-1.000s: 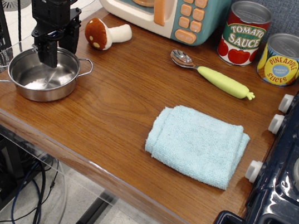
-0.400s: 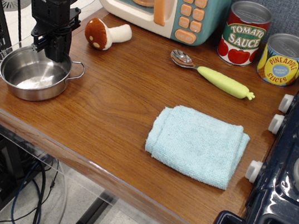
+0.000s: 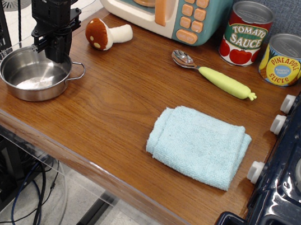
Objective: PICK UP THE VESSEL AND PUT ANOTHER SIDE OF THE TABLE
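While the black tool reaches down at the far rim of the vessel, its fingers seem to straddle that rim, though whether they are clenched on it cannot be told from this view. That shiny steel pot sits at the front left corner of the counter, its left loop handle jutting past the edge. Behind it lies a toy mushroom. A folded light blue cloth lies well apart to the right, and a spoon with a green handle rests near two cans.
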You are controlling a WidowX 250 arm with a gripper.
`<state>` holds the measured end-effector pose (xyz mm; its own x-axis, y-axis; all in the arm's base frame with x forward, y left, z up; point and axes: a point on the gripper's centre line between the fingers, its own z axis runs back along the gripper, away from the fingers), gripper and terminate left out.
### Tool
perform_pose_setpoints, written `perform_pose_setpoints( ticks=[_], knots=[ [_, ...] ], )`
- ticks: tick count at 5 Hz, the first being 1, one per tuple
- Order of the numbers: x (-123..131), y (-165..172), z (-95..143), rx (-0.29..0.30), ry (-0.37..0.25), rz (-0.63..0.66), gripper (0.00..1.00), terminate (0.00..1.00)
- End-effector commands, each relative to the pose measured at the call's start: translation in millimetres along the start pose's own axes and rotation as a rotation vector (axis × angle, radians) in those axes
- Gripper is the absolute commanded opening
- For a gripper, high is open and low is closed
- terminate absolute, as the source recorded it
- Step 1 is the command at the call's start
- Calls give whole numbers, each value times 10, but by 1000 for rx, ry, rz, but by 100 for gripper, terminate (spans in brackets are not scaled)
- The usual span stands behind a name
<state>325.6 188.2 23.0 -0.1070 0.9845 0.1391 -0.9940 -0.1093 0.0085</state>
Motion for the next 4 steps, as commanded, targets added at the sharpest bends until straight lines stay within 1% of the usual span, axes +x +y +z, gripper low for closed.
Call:
perform_pose_setpoints(
  ticks=[1,2,3,4],
  knots=[
    [-278,-47,634,-118,-28,-21,0,0],
    [-513,-67,903,-142,-20,-5,0,0],
    [-860,-64,1143,-151,-28,4,0,0],
    [-1233,-87,1305,-151,-15,-24,0,0]
  ],
)
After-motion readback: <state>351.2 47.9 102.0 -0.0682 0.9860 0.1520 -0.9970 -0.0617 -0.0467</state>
